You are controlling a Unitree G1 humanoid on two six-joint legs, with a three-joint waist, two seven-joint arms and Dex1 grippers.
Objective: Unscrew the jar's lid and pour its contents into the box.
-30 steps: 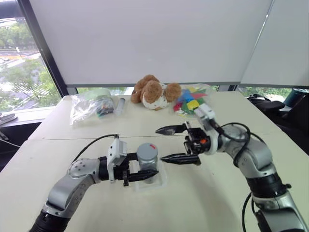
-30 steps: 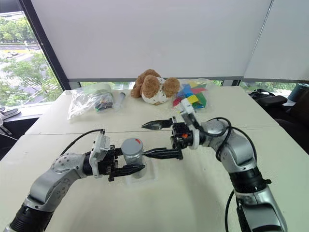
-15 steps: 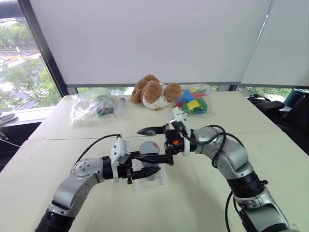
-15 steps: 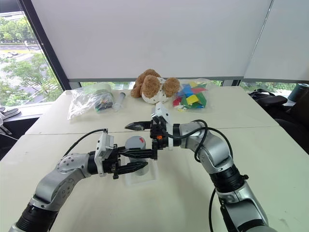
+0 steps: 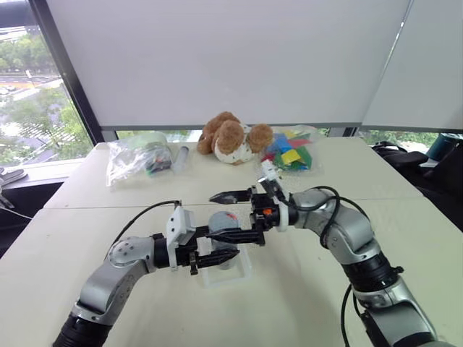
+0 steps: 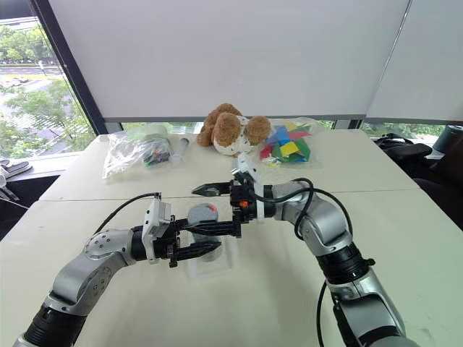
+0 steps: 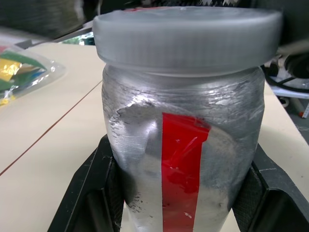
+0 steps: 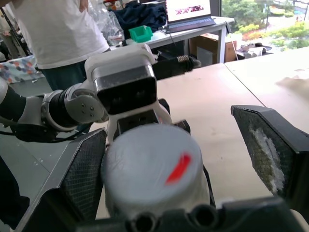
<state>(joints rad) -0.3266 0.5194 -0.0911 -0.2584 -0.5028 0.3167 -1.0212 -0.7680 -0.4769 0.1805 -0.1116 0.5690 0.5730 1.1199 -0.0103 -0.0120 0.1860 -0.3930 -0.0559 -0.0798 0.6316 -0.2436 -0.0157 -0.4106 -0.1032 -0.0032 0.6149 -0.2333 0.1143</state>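
Progress looks early: the lid (image 7: 187, 36) sits on the jar (image 7: 183, 154), so unscrewing has not begun and pouring is all to come; the contents cannot be seen through the silver wall. The left pincer (image 5: 217, 248) is clamped on the jar's body, its two black pads pressed to either side below the lid, holding the jar upright over the box (image 5: 242, 272), a clear tray lying near the middle of the counter (image 5: 289, 311) toward its near edge. The right pincer (image 8: 183, 169) stands wide apart with the lid between its fingers, one pad close beside the lid's rim and the other well off it, so it grips nothing yet. What remains, by this reading, is to close on the lid, twist it off, then tip the jar into the box. The counter is pale, with a seam across it; along its far edge lie a clear bag (image 5: 134, 160), a plush toy (image 5: 233, 137) and a bag of coloured pieces (image 5: 289, 153). Behind are white blinds and a window onto trees.
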